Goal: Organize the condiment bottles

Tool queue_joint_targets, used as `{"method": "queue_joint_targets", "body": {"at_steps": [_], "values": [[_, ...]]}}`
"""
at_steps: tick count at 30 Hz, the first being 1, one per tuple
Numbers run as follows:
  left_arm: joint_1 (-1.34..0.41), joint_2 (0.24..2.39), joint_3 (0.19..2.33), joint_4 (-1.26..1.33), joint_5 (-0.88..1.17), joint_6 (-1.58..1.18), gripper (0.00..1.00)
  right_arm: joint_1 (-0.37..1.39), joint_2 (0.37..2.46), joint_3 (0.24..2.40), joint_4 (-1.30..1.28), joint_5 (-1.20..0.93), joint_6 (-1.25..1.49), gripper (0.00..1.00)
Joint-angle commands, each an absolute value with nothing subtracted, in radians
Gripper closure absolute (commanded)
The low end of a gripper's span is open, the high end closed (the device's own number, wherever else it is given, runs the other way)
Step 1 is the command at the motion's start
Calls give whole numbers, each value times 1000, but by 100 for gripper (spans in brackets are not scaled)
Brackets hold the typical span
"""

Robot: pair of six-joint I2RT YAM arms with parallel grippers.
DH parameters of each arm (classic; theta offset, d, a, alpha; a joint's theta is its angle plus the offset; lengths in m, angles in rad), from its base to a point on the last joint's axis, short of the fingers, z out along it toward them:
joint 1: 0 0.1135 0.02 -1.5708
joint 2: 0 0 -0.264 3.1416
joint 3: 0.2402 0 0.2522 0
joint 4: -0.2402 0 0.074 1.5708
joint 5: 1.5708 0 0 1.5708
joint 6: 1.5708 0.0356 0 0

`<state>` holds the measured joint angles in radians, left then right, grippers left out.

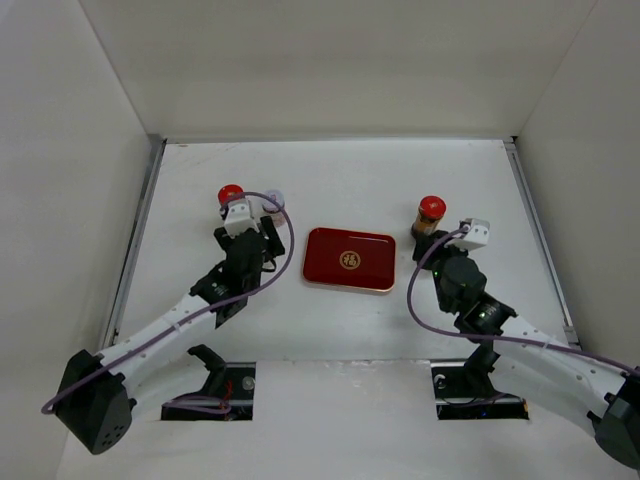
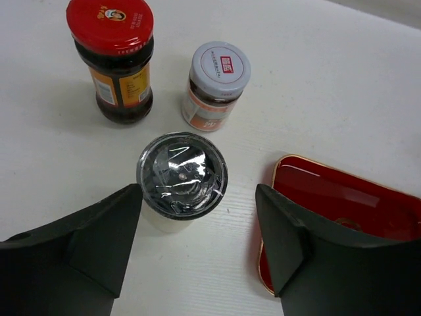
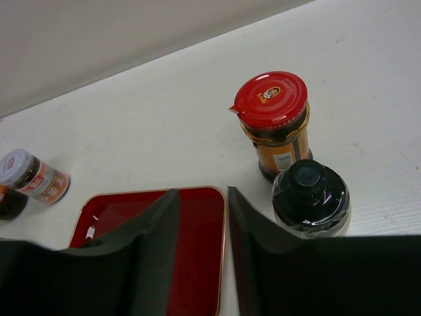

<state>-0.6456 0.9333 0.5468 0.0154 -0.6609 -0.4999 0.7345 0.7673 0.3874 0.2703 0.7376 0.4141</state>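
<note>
Showing the left gripper [image 2: 197, 191] above the small clear jar with a silver-grey, film-wrapped cap [image 2: 182, 172], which stands upright just off the left edge of the flat red rectangular tray with a gold rim [image 2: 342, 197]. Note that its jaws are spread, one dark finger on each side of the jar. The finger farther from the tray sits just beside the cap and the other stands apart from it, so nothing is pinched. The jar's long axis runs vertical, straight up toward the wrist camera, so you would likely lower and squeeze across the body. Farther from the tray stand the dark red-capped jar [image 2: 122, 85] and the pale white-lilac-capped jar [image 2: 220, 69]. Off the tray's right side, the right gripper [image 3: 202, 194] has its jaws partly open, holding nothing. The black-capped jar [image 3: 309, 194] and the second red-capped jar [image 3: 271, 99] stand outside them, on the side away from the tray.
</note>
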Motion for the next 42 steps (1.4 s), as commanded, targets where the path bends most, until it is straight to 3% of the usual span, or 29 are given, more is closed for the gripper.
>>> {"method": "queue_joint_targets", "body": {"at_steps": [1,4,9,13,20,23,30,42], "values": [[-636,1009,604,87,-649,-457,28,743,770,423,316,729,407,54],[-619,1084,629,98,-652,-449,17,745,772,423,322,712,413,31],[-605,1153,655,115,-684,-451,15,745,784,422,336,687,411,19],[-596,1186,661,139,-692,-449,18,745,795,426,333,684,405,18],[-596,1172,646,186,-690,-445,60,745,781,416,341,681,413,18],[-620,1105,629,187,-693,-448,68,745,778,420,328,681,411,18],[-777,937,611,184,-672,-466,71,755,748,428,308,693,465,15],[-986,1314,845,362,-634,-437,71,696,764,416,287,718,426,15]]}}
